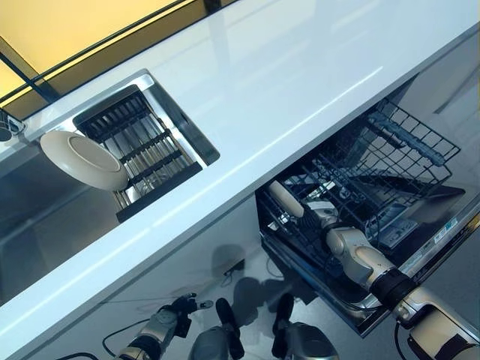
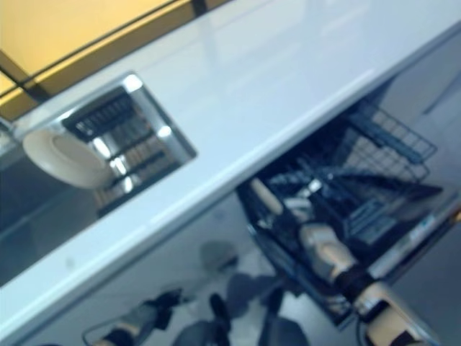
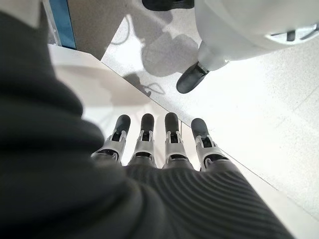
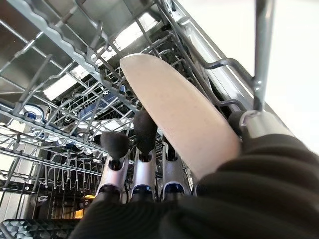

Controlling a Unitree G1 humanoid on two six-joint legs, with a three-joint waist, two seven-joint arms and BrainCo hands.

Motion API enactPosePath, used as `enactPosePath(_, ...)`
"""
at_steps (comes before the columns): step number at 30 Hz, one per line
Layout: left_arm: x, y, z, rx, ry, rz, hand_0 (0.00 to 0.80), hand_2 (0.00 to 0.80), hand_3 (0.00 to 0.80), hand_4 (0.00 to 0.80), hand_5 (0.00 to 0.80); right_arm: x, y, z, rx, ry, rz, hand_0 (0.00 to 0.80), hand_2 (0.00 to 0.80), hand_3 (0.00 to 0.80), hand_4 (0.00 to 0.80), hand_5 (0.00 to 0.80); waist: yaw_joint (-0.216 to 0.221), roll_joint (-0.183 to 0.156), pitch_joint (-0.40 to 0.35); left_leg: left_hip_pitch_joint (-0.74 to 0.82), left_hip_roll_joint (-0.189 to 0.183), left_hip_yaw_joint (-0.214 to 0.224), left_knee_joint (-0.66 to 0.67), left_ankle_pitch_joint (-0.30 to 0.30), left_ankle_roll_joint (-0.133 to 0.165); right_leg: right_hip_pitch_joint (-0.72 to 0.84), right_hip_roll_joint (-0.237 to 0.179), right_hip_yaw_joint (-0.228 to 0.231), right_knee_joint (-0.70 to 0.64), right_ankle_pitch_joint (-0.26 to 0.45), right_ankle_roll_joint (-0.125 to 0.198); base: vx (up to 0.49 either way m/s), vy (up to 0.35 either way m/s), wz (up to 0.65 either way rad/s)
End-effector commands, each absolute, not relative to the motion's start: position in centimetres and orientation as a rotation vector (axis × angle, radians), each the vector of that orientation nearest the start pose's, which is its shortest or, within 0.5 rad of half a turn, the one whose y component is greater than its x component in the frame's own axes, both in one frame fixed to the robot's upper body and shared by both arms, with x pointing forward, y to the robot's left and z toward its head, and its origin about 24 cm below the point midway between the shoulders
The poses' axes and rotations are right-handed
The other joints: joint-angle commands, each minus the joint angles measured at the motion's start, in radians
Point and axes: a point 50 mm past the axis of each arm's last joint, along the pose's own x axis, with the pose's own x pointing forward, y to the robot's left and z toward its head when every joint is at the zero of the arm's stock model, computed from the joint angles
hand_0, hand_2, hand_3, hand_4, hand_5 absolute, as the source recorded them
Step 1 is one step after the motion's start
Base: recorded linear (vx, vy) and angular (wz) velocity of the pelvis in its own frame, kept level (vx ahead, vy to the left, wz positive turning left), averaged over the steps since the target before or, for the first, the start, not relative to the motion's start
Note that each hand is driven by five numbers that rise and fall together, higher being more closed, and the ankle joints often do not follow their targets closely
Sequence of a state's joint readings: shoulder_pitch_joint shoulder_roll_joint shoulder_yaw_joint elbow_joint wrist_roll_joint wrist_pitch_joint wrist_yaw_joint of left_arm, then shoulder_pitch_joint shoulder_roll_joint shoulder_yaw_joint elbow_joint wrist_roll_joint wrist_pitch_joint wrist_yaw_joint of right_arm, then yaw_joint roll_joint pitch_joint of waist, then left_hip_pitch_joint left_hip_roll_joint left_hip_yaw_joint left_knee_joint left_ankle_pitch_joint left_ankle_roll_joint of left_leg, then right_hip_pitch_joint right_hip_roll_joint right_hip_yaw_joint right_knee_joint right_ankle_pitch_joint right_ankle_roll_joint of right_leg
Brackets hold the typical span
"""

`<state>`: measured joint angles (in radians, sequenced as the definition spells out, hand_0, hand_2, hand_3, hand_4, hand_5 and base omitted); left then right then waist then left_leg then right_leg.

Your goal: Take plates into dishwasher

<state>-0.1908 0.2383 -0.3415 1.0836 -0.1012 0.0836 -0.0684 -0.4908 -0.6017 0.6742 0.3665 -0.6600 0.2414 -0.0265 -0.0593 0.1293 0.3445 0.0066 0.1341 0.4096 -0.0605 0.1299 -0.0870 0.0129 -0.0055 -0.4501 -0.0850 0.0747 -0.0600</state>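
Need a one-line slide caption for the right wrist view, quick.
Right hand holds a beige plate on edge inside the dishwasher rack.

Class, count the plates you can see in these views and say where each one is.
2. One plate leans on the rack in the sink; the other plate is in the right hand inside the dishwasher rack. More may be hidden.

Glossy white bench (image 1: 300, 82) running diagonally, steel sink (image 1: 154, 101) recessed in it with ribbed black drain rack (image 1: 139, 150), amber-lit window (image 1: 67, 26) with dark frame behind, pale speckled floor (image 3: 259, 114) below, bright overhead reflections.
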Motion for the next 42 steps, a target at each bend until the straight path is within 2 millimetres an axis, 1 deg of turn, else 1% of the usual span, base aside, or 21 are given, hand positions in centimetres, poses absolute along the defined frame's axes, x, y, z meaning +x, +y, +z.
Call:
enactPosePath(1,19.3,21.0,-12.7,0.398,1.001,-0.175,0.000,0.000,0.000,0.000,0.000,30.4,-13.0,2.1,-1.538,0.012,0.525,0.000,0.000,0.000,0.000,0.000,0.017,-0.074,0.023,-0.107,-0.020,-0.011,-0.027,0.075,-0.074,0.058,0.007,0.027,0.037,-0.194,0.031,0.000,0.000,0.00)
enactPosePath(15,19.4,21.2,-12.6,0.389,1.004,-0.165,0.000,0.000,0.000,0.000,0.000,30.2,-13.0,2.0,-1.496,0.029,0.522,0.000,0.000,0.000,0.000,0.000,0.015,-0.079,0.022,-0.105,-0.016,-0.009,-0.027,0.081,-0.077,0.063,0.010,0.026,0.032,-0.191,0.030,0.000,0.000,0.00)
enactPosePath(27,18.9,21.3,-12.8,0.377,1.011,-0.157,0.000,0.000,0.000,0.000,0.000,29.8,-13.1,1.7,-1.444,0.046,0.510,0.000,0.000,0.000,0.000,0.000,0.013,-0.080,0.020,-0.100,-0.014,-0.002,-0.027,0.078,-0.076,0.069,0.013,0.027,0.028,-0.191,0.028,0.000,0.000,0.00)
enactPosePath(33,18.8,21.3,-12.9,0.372,1.011,-0.151,0.000,0.000,0.000,0.000,0.000,29.9,-12.9,2.4,-1.360,0.015,0.482,0.000,0.000,0.000,0.000,0.000,0.010,-0.083,0.020,-0.100,-0.013,0.002,-0.027,0.075,-0.073,0.070,0.015,0.031,0.029,-0.192,0.027,0.000,0.000,0.00)
enactPosePath(42,18.6,21.5,-12.9,0.359,1.013,-0.129,0.000,0.000,0.000,0.000,0.000,29.7,-13.0,4.4,-1.269,-0.050,0.443,0.000,0.000,0.000,0.000,0.000,-0.002,-0.090,0.024,-0.094,-0.008,0.015,-0.027,0.068,-0.068,0.071,0.020,0.040,0.031,-0.194,0.027,0.000,0.000,0.00)
